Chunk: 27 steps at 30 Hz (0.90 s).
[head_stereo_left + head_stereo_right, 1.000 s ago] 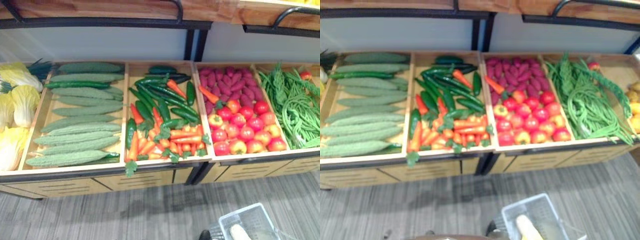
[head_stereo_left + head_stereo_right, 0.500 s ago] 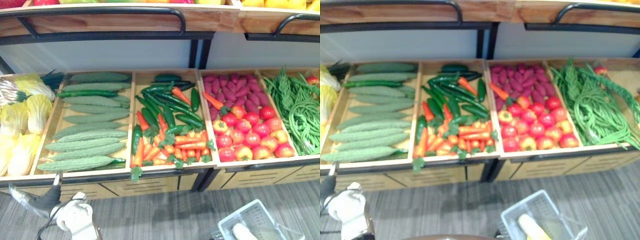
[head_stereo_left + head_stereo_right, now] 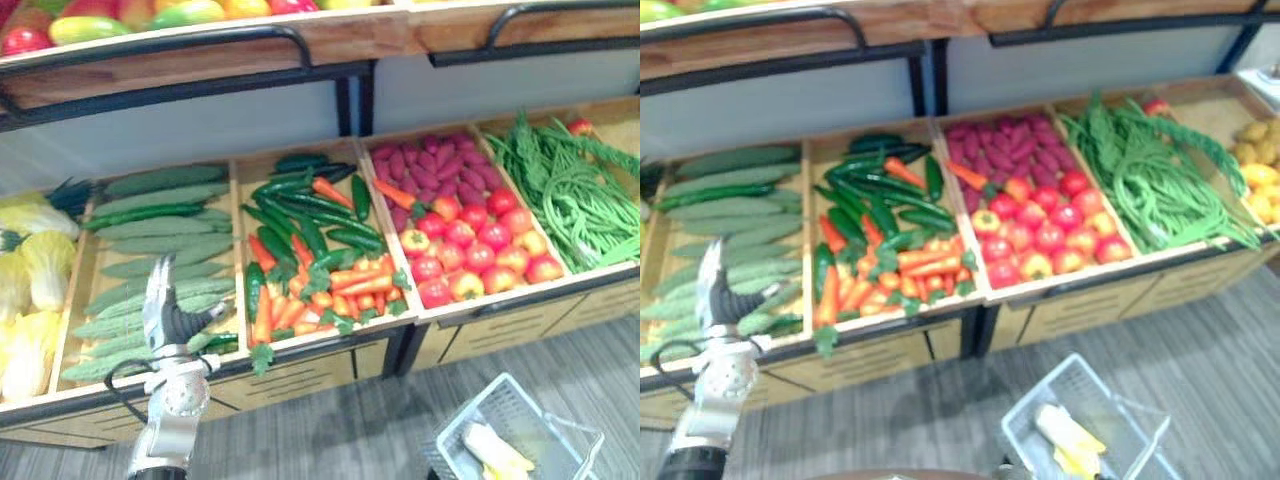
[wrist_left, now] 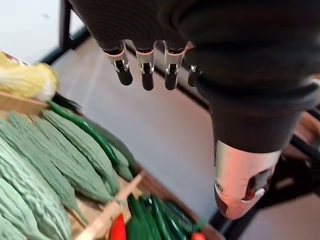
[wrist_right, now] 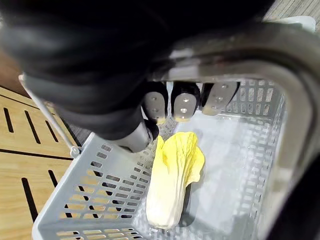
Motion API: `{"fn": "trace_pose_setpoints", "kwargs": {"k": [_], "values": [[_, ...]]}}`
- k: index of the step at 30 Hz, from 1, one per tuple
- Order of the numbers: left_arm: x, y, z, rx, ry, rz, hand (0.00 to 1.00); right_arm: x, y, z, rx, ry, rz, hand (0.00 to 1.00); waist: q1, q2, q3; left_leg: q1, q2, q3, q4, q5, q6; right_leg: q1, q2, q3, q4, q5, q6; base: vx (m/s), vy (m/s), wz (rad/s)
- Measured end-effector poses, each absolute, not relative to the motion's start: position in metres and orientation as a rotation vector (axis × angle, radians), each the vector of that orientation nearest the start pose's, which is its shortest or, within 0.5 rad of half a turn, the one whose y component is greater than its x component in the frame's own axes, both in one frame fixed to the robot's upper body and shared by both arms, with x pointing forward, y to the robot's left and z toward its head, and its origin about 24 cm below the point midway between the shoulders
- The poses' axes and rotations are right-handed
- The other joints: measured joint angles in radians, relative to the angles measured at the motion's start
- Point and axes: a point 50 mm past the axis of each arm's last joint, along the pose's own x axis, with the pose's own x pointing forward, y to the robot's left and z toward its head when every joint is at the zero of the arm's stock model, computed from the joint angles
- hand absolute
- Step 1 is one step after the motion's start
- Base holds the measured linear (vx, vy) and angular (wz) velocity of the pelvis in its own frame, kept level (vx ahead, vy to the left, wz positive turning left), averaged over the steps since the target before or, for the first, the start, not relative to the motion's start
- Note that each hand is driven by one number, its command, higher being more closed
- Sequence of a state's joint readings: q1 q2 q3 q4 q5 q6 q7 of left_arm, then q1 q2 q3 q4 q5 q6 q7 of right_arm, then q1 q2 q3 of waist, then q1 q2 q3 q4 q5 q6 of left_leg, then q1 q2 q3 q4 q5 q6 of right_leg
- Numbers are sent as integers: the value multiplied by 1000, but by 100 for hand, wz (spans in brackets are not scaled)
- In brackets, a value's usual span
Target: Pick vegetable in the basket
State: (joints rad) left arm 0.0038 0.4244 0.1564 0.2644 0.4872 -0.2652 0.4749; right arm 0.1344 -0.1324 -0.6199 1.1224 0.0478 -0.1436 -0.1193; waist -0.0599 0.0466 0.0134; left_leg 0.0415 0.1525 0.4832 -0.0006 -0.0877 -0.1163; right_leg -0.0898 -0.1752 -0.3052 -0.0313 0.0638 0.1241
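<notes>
Nearest, at the lower right of the left eye view, the grey slotted basket (image 3: 455,432) hangs low in front of the stall so picked produce can drop straight in. In the right wrist view the right hand (image 5: 182,102) has its fingers curled round the metal handle (image 5: 240,50), carrying it. One pale yellow cabbage (image 5: 172,180) lies on the basket floor.

At the lower left, the left hand (image 3: 165,305) is raised over the front edge of the bin of bitter gourds (image 3: 160,245). Its fingers (image 4: 145,70) are straight and spread from the thumb, holding nothing, so this looks like a reach for the next vegetable. Whether it means a gourd or the thin green cucumber among them is hard to say.

Farther along the middle of the frame sit carrots (image 3: 350,285) with dark green peppers (image 3: 300,205), then tomatoes (image 3: 470,235) and long beans (image 3: 570,190). More cabbages (image 3: 30,290) are cut by the left edge, the basket by the bottom edge, and the shelf above by the top
</notes>
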Motion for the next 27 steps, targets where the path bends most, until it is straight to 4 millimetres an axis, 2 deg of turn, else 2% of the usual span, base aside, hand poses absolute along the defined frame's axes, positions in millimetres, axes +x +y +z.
{"fn": "trace_pose_setpoints", "kwargs": {"k": [2,5,11,18,20,24,27], "values": [[244,282,55,942,-176,393,0,43,-281,-148,125,1013,-808,100,-20,6,4,1,-1,10,3,0,0,-8,1,17,0,1,-1,-1,-39,-24],[257,276,60,1010,-202,307,0,45,-283,-147,109,1006,-790,100,-20,9,20,10,-1,32,3,0,0,-15,4,40,0,5,-5,-9,-42,-26],[283,247,68,1137,-282,70,0,53,-285,-144,88,965,-771,100,-21,7,62,6,-3,66,3,-2,-3,-56,0,80,26,6,-5,-51,-40,-17],[302,203,78,1170,-392,-147,0,69,-282,-139,69,905,-730,100,-13,-11,99,-38,16,94,33,-20,-6,-101,0,101,53,6,-4,-75,-52,-6],[306,189,82,1178,-433,-207,0,72,-283,-137,61,888,-727,100,10,-12,101,-40,20,113,41,-23,-8,-116,2,119,62,6,-4,-49,-45,-18],[314,168,91,1199,-493,-296,0,77,-284,-134,51,866,-716,100,18,-15,110,-58,23,113,49,-23,-9,-135,0,122,73,6,-4,-47,-36,0],[317,161,95,1205,-515,-318,0,80,-282,-133,39,857,-697,100,22,-21,117,-61,29,116,60,-25,-11,-140,1,126,86,6,-4,-40,-32,0]]}}
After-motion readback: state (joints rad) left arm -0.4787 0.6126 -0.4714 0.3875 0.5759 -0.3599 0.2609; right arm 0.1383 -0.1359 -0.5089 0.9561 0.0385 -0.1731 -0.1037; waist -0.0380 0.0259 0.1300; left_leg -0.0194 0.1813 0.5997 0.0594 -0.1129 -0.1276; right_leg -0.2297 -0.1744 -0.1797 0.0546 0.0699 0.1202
